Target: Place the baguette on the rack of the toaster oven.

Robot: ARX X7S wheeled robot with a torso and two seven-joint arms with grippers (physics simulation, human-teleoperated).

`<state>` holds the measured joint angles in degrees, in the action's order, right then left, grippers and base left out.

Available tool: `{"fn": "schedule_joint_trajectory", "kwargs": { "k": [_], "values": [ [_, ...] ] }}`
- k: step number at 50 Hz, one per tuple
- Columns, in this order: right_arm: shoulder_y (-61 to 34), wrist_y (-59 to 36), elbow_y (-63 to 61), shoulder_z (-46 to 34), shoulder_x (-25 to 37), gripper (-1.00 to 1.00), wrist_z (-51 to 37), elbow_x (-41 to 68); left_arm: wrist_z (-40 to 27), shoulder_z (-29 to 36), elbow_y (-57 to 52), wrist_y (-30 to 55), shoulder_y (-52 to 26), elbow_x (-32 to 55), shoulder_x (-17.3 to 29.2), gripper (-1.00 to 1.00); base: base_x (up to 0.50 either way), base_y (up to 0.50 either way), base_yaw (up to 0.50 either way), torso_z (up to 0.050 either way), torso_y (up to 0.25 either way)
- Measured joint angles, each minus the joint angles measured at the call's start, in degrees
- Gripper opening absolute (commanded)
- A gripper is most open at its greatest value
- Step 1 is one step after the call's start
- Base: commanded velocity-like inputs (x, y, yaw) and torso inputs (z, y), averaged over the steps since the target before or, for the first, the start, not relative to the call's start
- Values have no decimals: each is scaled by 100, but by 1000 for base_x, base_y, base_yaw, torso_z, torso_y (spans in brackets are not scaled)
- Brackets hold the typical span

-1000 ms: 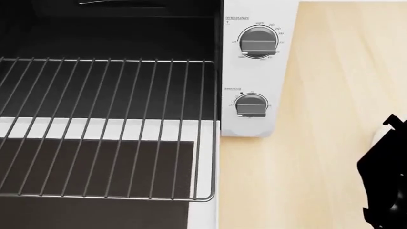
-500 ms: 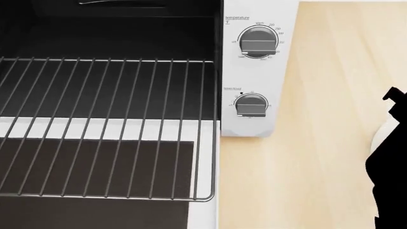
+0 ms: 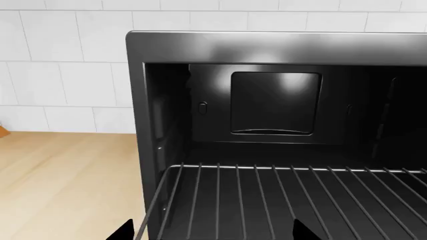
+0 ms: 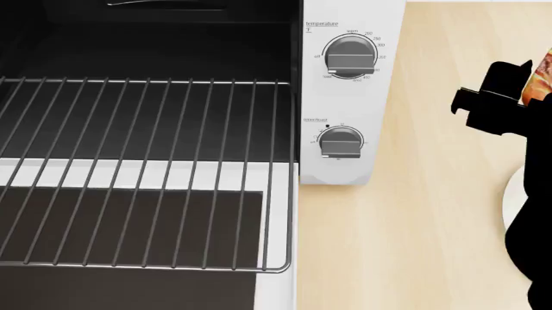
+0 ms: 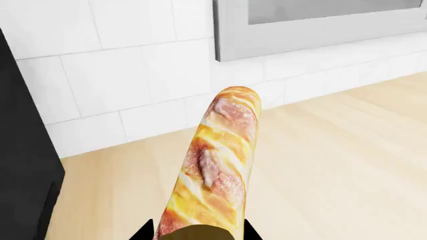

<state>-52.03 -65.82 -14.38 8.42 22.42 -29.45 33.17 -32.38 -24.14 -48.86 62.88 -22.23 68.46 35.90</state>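
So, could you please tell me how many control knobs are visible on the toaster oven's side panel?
2. The upper knob sits near the top of the toaster oven's white side panel; the lower knob sits directly below it. None appear hidden.

The right gripper (image 4: 505, 103) has risen up beside the toaster oven (image 4: 352, 97), bringing the baguette (image 4: 541, 81) into view.
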Motion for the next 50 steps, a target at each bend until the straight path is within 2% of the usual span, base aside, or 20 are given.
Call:
{"fn": "schedule_joint_trajectory", "kwargs": {
  "k": [18,36,42,50],
  "values": [
    [157,-1577,-1702,129,940,-100,569,1398,35,5,25,-118,84,-19,-24,100,0,0,0,0,0],
    [263,-2134,-2060,541,1930,-100,-883,4513,292,-95,25,-457,242,-177,-129,100,0,0,0,0,0],
    [298,-2091,-2051,514,2130,-100,-1170,5062,329,-127,23,-528,265,-185,-138,100,0,0,0,0,0],
    [379,-1983,-2066,435,2265,-100,-1366,5429,343,-152,18,-586,275,-159,-147,100,0,0,0,0,240]
  ]
}}
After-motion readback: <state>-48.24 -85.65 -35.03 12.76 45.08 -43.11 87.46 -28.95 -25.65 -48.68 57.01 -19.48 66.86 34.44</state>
